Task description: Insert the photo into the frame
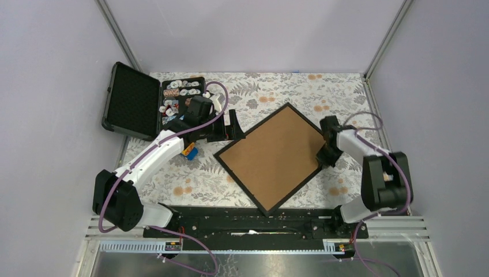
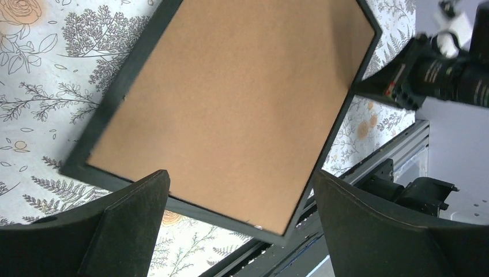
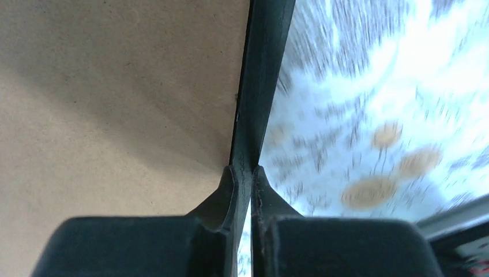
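The frame [image 1: 272, 156] lies back up on the floral tablecloth, turned like a diamond, with thin black moulding round a brown board. My right gripper [image 1: 321, 157] sits at its right edge. In the right wrist view the gripper [image 3: 247, 173] is shut on the black moulding [image 3: 262, 86], one finger over the board side and one outside. My left gripper [image 1: 228, 130] hovers open by the frame's upper left side. In the left wrist view it [image 2: 239, 176] has both fingers spread wide above the brown board [image 2: 230, 104], with nothing between them. The photo is out of view.
A black case [image 1: 134, 101] stands open at the back left, its foam-lined lid up and small items in its tray [image 1: 181, 95]. A small blue and orange object [image 1: 189, 152] lies under the left arm. A black rail [image 1: 254, 222] runs along the near edge.
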Robot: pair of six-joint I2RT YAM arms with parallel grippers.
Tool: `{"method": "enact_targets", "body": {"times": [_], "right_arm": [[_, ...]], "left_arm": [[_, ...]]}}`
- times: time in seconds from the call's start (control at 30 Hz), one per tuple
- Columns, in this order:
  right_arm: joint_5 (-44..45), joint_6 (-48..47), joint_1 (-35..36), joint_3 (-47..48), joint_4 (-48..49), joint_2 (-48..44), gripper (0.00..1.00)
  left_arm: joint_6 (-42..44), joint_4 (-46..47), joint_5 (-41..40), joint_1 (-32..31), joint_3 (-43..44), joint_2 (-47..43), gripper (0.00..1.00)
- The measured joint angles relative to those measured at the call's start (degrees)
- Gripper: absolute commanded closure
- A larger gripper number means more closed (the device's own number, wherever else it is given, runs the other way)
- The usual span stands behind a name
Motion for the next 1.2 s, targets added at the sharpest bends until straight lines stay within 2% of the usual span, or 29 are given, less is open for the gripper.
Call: {"method": "enact_targets", "body": {"times": [0.1, 0.2, 0.33, 0.43, 0.47, 0.53, 0.57, 0.63, 0.73, 0.9, 1.0, 1.2], "right_arm": [[5.8, -9.8, -0.1, 6.9, 1.9, 7.3, 1.00], [12.6, -18.4, 0.2, 10.4, 5.6, 10.3, 1.00], [19.7, -27.6, -0.1, 13.1, 9.6, 15.3, 1.00], [21.9, -33.6, -0.2, 19.0, 11.3, 21.6, 0.98], [22.7, -35.1, -0.3, 21.7, 11.2, 23.8, 0.89], [21.9, -36.4, -0.3, 25.6, 11.5, 26.3, 0.47], [20.8, -36.7, -0.3, 26.8, 11.5, 26.5, 0.36], [18.2, -35.9, -0.3, 27.6, 10.7, 25.6, 0.16], [12.9, -34.4, -0.7, 24.8, 9.0, 20.3, 0.05], [0.2, -31.2, -5.6, 13.6, 8.3, 6.4, 0.05], [-3.5, -29.9, -8.1, 7.5, 8.4, 3.0, 0.09], [-9.7, -28.3, -9.1, 0.2, 9.8, 2.7, 0.32]], "left_arm": [[0.0, 0.1, -0.1, 0.3, 0.0, 0.4, 0.02], [0.1, -0.1, -0.7, 0.6, 0.5, 2.7, 0.04], [1.0, -1.0, -2.3, 0.9, 3.8, 10.4, 0.08], [1.7, -1.6, -3.2, 1.0, 6.4, 17.2, 0.07], [1.8, -1.7, -3.3, 1.0, 6.9, 19.6, 0.07], [1.9, -1.8, -3.4, 1.0, 7.1, 22.5, 0.03], [1.9, -2.2, -3.5, 1.0, 7.3, 24.2, 0.02], [2.4, -2.4, -4.1, 1.0, 7.5, 26.1, 0.01], [2.8, -3.0, -5.2, 1.1, 8.3, 27.8, 0.01], [2.1, 0.2, -2.8, 1.4, 8.3, 30.3, 0.02], [0.7, 3.9, -0.6, 1.6, 5.4, 28.8, 0.03], [-1.2, 9.5, 1.8, 0.9, -2.5, 23.9, 0.08]]}}
